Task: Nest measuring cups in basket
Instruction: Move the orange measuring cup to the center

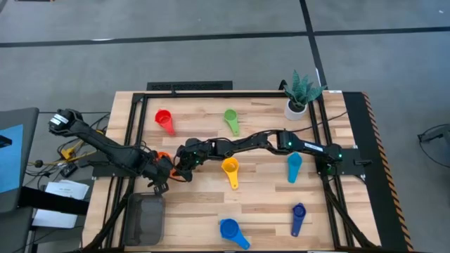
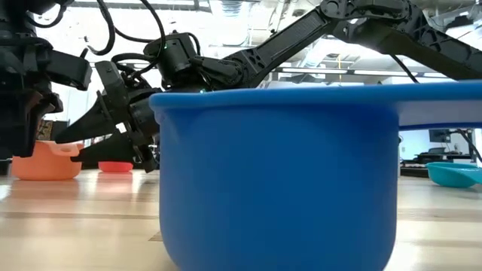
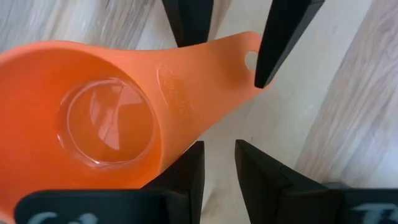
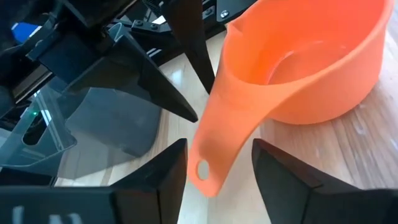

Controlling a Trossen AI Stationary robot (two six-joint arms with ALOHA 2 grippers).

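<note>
Cup [image 1: 164,156] between both claws.

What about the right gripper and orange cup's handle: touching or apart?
Cannot tell. In the right wrist view the right gripper straddles the orange plastic measuring cup at its handle, close to one jaw, without plain contact or gap.

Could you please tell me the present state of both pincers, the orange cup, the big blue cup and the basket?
Orange plastic measuring cup: upright on the table, empty, outside the basket.
Right pincer: open, one finger on each side of the orange cup's handle.
Left pincer: open, holding nothing.
Blue plastic measuring cup: upright on the table.
Dark grey basket: empty.
</note>
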